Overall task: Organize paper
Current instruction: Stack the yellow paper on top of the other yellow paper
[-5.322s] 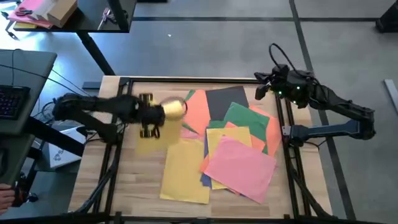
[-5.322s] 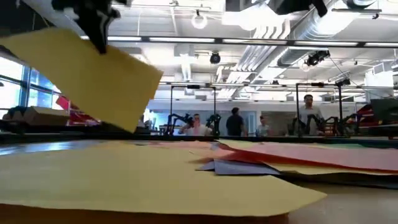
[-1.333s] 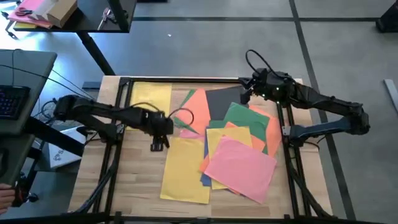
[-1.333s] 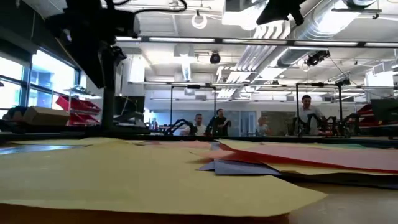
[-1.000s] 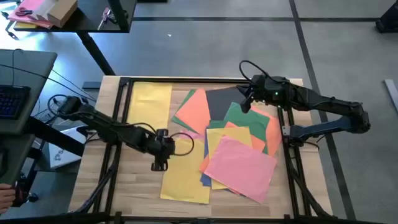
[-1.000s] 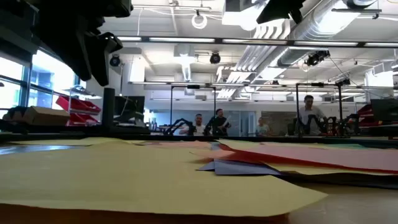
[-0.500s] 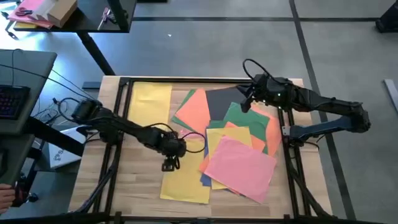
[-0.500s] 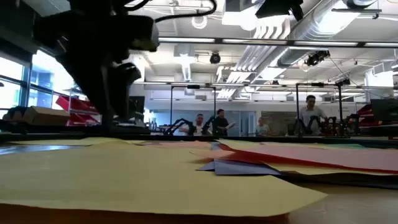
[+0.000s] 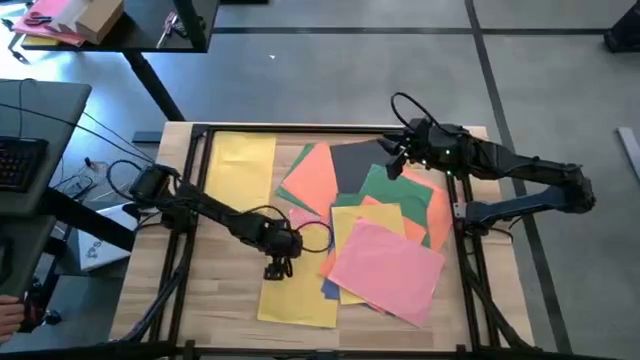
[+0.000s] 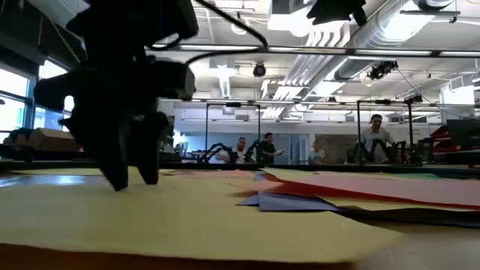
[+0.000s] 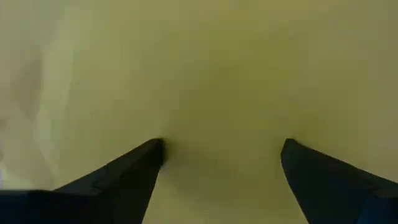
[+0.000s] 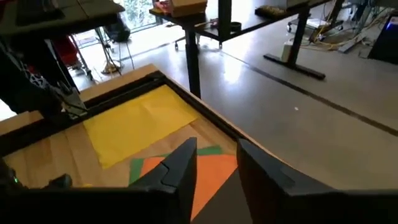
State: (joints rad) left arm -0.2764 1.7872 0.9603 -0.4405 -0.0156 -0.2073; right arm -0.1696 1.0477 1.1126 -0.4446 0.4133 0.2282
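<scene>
My left jaws (image 9: 277, 270) are spread apart and pressed down onto the yellow sheet (image 9: 298, 275) at lower centre of the high view. To lift it cleanly I should pinch at an edge, slowly, without dragging what lies beside it. The loose paper (image 9: 385, 255) overlaps just right of it; another yellow sheet (image 9: 239, 165) lies flat at the upper left. My right jaws (image 12: 214, 158), a little apart, hover above the pile's upper edge. The wooden bench (image 9: 215, 290) carries everything; beyond it, people stand in a bright workshop.
</scene>
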